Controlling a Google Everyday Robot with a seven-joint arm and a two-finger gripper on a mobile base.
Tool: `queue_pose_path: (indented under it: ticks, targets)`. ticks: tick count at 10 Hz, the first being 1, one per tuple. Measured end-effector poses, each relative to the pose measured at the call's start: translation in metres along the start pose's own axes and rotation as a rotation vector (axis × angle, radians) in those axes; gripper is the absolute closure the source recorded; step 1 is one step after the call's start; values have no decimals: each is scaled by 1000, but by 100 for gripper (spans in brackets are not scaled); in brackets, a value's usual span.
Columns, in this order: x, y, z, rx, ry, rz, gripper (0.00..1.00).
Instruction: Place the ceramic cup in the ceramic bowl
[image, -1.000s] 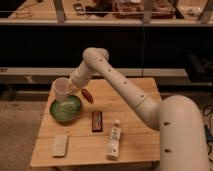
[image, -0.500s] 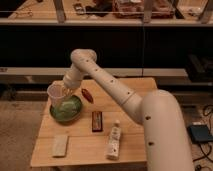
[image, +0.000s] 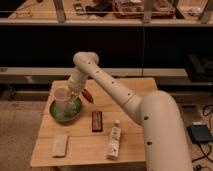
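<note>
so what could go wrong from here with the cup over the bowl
The gripper holds the ceramic cup above the ceramic bowl, toward its left side. Released there, the cup might catch the rim and tip out onto the table. The bowl sits near the table's left edge, so a push going down could nudge it toward that edge. The red object lies close beside the arm and may get brushed.

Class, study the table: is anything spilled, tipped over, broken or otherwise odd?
Only the white bottle lies on its side near the front edge. The gripper holds the ceramic cup upright over the ceramic bowl. Nothing looks spilled or broken.
</note>
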Motion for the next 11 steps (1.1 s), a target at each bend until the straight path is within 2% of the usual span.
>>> queue_pose_path:
  ticks: [1,3,7,8,11]
  targets:
    - [1,5,1,-24,7,5,78]
    - [-2,11,4,-56,9,6,61]
    - [-9,19,11,-78,-6,51,24]
    - [-8,20,12,-89,-6,79,20]
    - [-3,26,9,-108,-5,155,20]
